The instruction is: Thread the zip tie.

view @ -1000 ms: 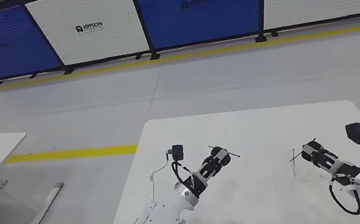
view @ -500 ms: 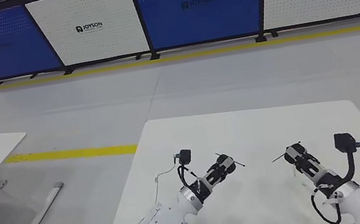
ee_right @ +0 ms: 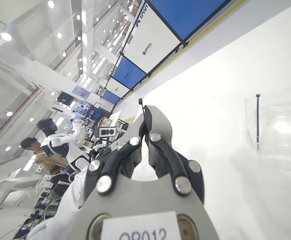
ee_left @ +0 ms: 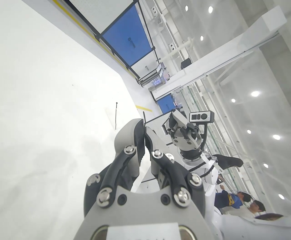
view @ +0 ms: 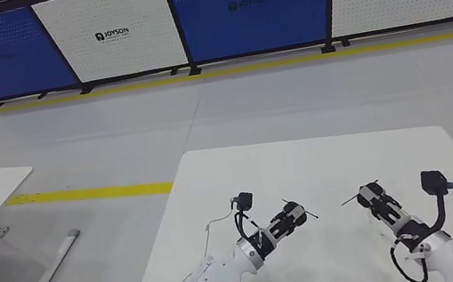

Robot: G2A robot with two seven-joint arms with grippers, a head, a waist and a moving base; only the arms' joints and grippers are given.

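one label [ee_right: 138, 227], right gripper [ee_right: 145, 114] pinching zip tie [ee_right: 140, 101]

Three zip ties [ee_right: 257, 118] [ee_right: 140, 101] [view: 311, 213], two grippers [ee_left: 144, 126] [ee_right: 145, 113]

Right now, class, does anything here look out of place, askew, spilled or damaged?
Nothing stands out. The left gripper is shut on a first zip tie, the right gripper on a second zip tie. A third zip tie stands upright at a clear holder on the white table; nothing is spilled or broken.
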